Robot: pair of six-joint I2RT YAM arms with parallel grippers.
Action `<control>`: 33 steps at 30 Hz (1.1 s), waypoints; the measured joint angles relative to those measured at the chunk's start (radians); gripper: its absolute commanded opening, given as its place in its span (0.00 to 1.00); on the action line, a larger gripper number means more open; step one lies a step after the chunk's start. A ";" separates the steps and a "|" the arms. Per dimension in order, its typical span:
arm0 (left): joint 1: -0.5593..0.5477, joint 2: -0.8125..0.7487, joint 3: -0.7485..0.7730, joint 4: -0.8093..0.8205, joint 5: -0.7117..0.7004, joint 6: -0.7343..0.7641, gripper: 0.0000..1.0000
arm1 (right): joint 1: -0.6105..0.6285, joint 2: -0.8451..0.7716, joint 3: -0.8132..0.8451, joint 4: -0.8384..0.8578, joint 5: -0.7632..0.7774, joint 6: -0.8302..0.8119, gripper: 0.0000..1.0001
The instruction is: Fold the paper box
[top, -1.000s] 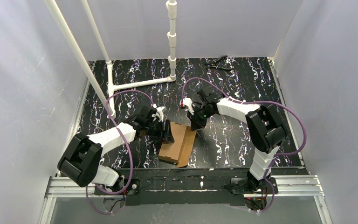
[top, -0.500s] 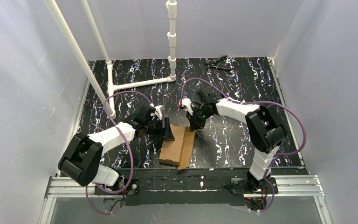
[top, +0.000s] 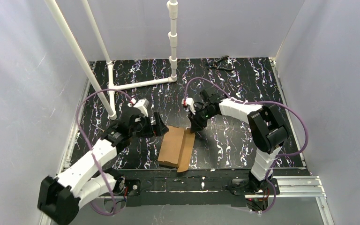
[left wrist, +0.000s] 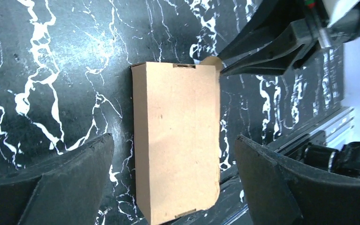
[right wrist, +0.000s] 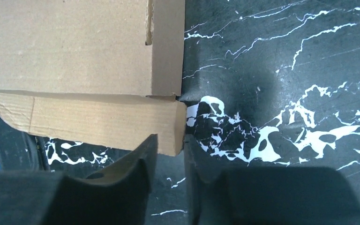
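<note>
Shows the paper box (top: 176, 149), plain brown card, lying flat on the black, white-veined desk (top: 243, 84) close to its near edge, between the two arms. Runs lengthways toward the arms' bases, tilted a little in the overhead view, with a narrower panel along its right side and a fold line between the two. Carries a small slot at each short end, as seen from the left wrist. Has the left jaws wide apart, hovering over the box and touching nothing, with one dark finger (left wrist: 70, 178) out past each long side of the card. Has the right jaws slightly open around the end of a flap (right wrist: 98, 123) with rounded corners at the far right corner of the box, a fingertip (right wrist: 143, 159) on either side of it. Places the right jaws low at the desk, just beside the far short end. Stretches the left arm (top: 93, 154) in from the near left corner and bends the right arm (top: 258, 122) back from the near right. Sets a white pipe frame (top: 140, 83) at the far left of the desk and a small dark tool (top: 219, 63) by the far wall, both well apart from the box.
</note>
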 measured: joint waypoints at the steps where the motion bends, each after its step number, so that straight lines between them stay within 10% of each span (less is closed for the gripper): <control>1: 0.003 -0.048 -0.015 -0.003 -0.005 -0.011 0.98 | -0.005 -0.001 0.000 -0.004 -0.008 -0.008 0.48; 15: 0.010 -0.689 -0.383 -0.179 0.039 -0.312 0.98 | -0.106 -0.342 -0.165 -0.117 -0.108 -0.288 0.98; 24: -0.002 -0.396 -0.258 -0.182 0.029 -0.215 0.98 | -0.181 -0.301 -0.301 0.123 -0.219 -0.092 0.98; 33: -0.300 -0.072 0.092 -0.288 -0.279 -0.135 0.98 | -0.183 -0.245 -0.324 0.310 -0.212 0.120 0.97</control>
